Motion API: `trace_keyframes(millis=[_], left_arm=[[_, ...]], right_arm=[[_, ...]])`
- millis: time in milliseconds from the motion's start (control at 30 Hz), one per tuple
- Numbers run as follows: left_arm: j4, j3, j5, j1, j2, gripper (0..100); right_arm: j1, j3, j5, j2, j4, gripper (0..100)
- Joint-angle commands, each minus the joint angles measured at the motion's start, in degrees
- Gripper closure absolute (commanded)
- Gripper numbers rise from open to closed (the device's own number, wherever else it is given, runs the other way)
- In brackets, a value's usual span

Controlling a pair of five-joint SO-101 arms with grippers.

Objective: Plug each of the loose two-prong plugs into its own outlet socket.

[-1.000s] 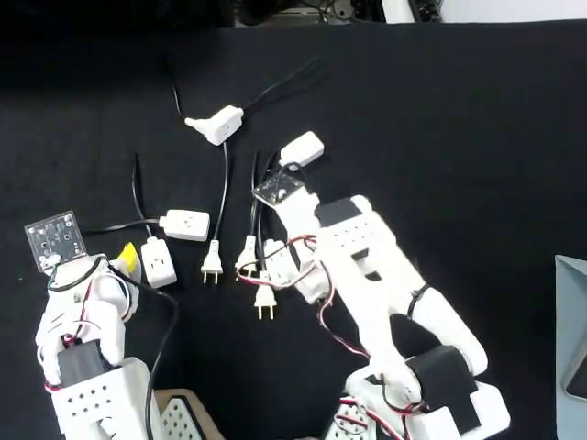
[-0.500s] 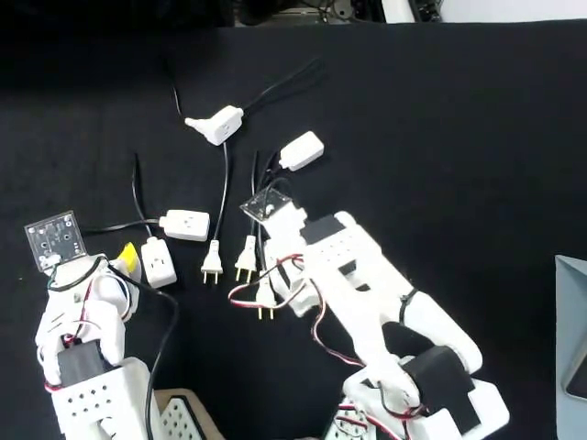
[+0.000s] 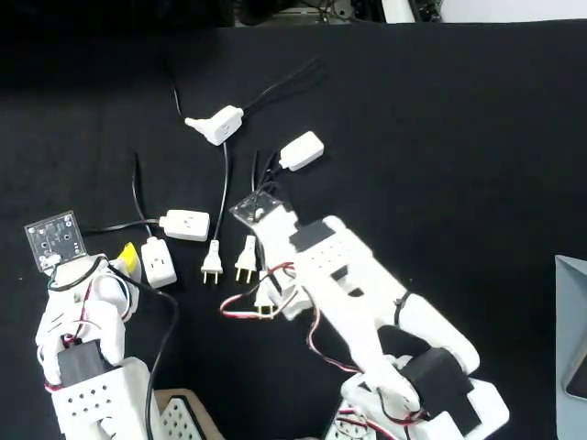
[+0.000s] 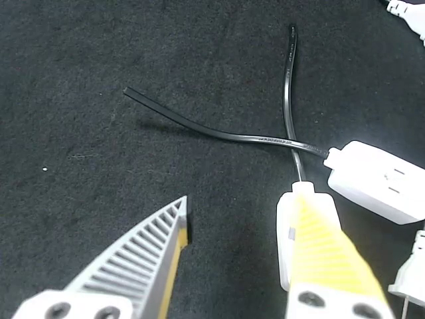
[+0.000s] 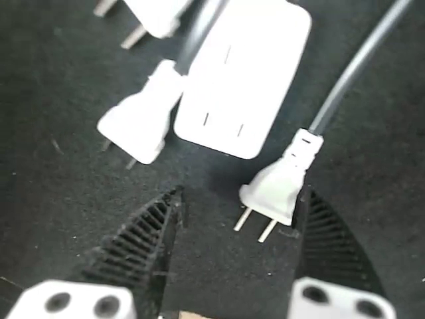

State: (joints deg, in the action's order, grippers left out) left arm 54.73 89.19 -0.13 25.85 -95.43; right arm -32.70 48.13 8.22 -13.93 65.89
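Right claw [image 5: 239,198] spread, plug [image 5: 277,188] between its jaws

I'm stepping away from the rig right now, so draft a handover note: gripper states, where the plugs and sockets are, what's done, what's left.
Left gripper: open, empty, near a white socket.
Right gripper: open, with one loose plug lying between its fingers, not gripped.
A second plug and a third plug lie loose on the table. An angled socket and a flat socket sit farther out.
Done: one plug seated that I can see.
Left: seat every other plug in its own socket.
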Motion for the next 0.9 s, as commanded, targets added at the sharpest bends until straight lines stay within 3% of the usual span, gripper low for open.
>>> trace_keyframes(millis=[0,467,667,867], left_arm=[[-1.3,-0.3,-0.8,0.0,-0.4,75],[-1.3,-0.3,-0.8,0.1,-0.4,75],[-1.3,-0.3,-0.8,0.1,-0.4,75],[-1.3,-0.3,-0.8,0.1,-0.4,75]], right_arm=[[-1.6,-0.4,-1.1,-1.7,-0.9,74.0],[7.2,8.4,2.9,-1.7,-8.1,74.5],[7.2,7.8,3.3,-2.2,-8.6,88.6],[10.0,5.3,3.3,-2.0,-8.6,91.0]])
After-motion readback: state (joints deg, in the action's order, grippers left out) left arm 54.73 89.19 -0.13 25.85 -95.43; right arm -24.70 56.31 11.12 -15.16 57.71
